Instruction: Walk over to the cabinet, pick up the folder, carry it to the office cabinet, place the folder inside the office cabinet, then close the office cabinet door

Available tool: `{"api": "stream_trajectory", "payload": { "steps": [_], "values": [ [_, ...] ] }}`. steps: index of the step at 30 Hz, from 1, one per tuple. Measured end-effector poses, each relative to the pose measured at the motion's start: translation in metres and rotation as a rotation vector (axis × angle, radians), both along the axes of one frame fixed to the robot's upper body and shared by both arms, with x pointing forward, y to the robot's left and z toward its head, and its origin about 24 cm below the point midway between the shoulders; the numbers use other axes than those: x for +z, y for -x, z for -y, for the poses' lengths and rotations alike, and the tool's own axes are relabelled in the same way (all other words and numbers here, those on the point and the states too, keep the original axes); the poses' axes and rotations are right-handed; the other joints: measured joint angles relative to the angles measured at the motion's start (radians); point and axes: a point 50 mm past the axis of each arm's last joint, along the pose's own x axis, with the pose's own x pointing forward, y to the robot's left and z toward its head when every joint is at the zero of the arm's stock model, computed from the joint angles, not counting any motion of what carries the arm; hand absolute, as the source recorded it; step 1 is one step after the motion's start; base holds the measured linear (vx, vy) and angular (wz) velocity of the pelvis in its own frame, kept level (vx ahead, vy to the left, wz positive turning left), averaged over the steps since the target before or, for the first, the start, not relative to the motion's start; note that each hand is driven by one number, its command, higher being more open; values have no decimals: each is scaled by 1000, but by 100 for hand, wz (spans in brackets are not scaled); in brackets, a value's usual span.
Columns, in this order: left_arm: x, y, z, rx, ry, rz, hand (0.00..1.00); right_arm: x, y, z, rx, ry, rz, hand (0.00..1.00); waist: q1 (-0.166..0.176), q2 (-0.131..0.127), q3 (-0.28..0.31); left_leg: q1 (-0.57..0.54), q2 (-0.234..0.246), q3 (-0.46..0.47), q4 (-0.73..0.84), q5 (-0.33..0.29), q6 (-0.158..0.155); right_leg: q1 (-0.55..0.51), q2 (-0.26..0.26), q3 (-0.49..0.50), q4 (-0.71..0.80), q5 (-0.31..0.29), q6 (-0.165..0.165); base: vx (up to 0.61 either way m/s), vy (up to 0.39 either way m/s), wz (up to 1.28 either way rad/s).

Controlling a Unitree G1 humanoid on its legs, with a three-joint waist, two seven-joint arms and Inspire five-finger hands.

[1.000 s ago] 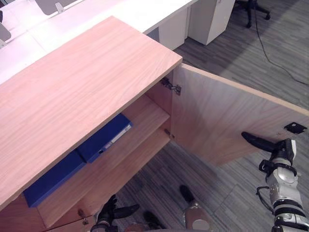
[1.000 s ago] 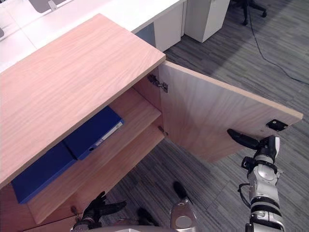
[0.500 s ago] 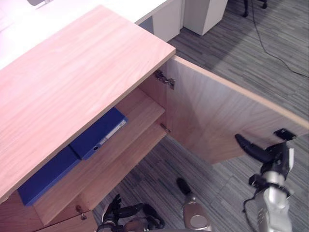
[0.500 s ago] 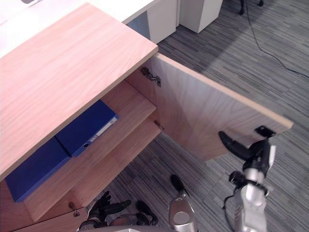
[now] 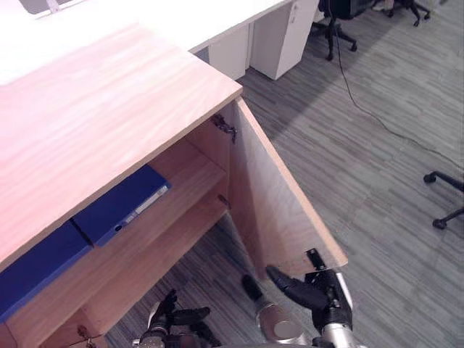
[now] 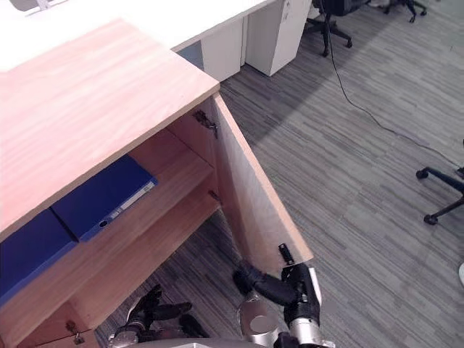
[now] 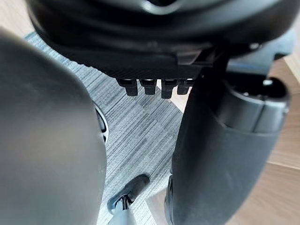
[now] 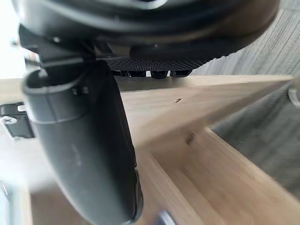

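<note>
- A dark blue folder (image 5: pixel 32 268) lies flat at the far left of the shelf (image 5: pixel 185 177) inside the office cabinet (image 5: pixel 109 116).
- The blue folder (image 5: pixel 119 206) with a white strip on its edge lies flat just beside it, on the same shelf. No robot hand is touching it.
- The left robot hand (image 5: pixel 172 319) hangs low in front of the cabinet, near the grey floor (image 5: pixel 377 167). It is open and loose, and it holds nothing.
- The cabinet door (image 5: pixel 279 217) stands about half open, swung out from its hinge (image 5: pixel 225 128).
- The right robot hand (image 5: pixel 322 296) is at the upper outer corner of the door. Its thumb sticks out along the inside face of the door. This hand is open.
- A white tabletop (image 5: pixel 181 18) runs behind the cabinet.
- A black office chair (image 5: pixel 332 25) stands farther back, and the wheeled foot of another chair (image 5: pixel 444 210) is at the far right.
</note>
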Motion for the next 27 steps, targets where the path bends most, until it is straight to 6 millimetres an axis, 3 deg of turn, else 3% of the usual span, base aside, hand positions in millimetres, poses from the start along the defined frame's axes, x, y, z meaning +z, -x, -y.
{"api": "stream_trajectory", "payload": {
  "steps": [3, 8, 10, 12, 13, 16, 19, 23, 27],
  "values": [
    [1, -8, 1, -25, -6, 6, 100, -1, -3, -8, 66, -9, -5, 100, 38, -13, -7, -18, -26, -93, -29, 31, 6, 11, -24, -91, 16, -24, -6, -59, -35, 85],
    [5, -15, 4, -7, -11, 42, 100, 7, -42, -27, 238, 59, 139, 100, 112, -15, -15, -45, -88, -256, -157, 147, 17, 15, -75, -264, 35, -49, -18, -45, -38, 110],
    [6, -18, 5, -3, -13, 52, 100, 9, -84, -24, 240, 144, 226, 100, 152, -10, -21, -38, -115, -331, -269, 230, 26, 15, -91, -338, 29, -50, -19, -45, -3, 105],
    [5, -17, 6, 14, -7, 47, 100, 10, -114, -16, 193, 215, 262, 100, 163, 4, -29, -26, -131, -391, -351, 296, 33, 30, -97, -415, 20, -55, -15, -13, 7, 119],
    [5, -17, 5, 26, -3, 46, 100, 11, -124, -12, 165, 241, 271, 100, 167, 6, -28, -33, -131, -411, -351, 305, 34, 37, -97, -440, 18, -57, -14, 6, 20, 116],
    [8, -21, 3, 83, 13, 76, 100, 16, -165, 9, 1, 306, 281, 100, 224, 16, -22, -39, -135, -464, -351, 322, 36, 70, -104, -495, 15, -64, -11, -15, 34, 65],
    [8, -15, -6, 106, -7, 59, 100, 11, -168, 15, -85, 309, 258, 100, 210, 26, -18, -48, -140, -483, -351, 324, 34, 72, -106, -500, 13, -64, -9, -17, 29, 15],
    [6, -13, 0, 111, 9, 52, 100, 13, -185, 49, -212, 338, 232, 100, 209, 63, -19, -65, -152, -539, -351, 324, 34, 85, -106, -524, -7, -68, -4, -19, 16, 34],
    [6, -10, 0, 142, 19, 60, 100, 2, -180, 53, -221, 318, 197, 100, 218, 81, -20, -83, -157, -580, -351, 324, 33, 89, -101, -564, -10, -68, -4, -11, -20, 32]
  ]
}}
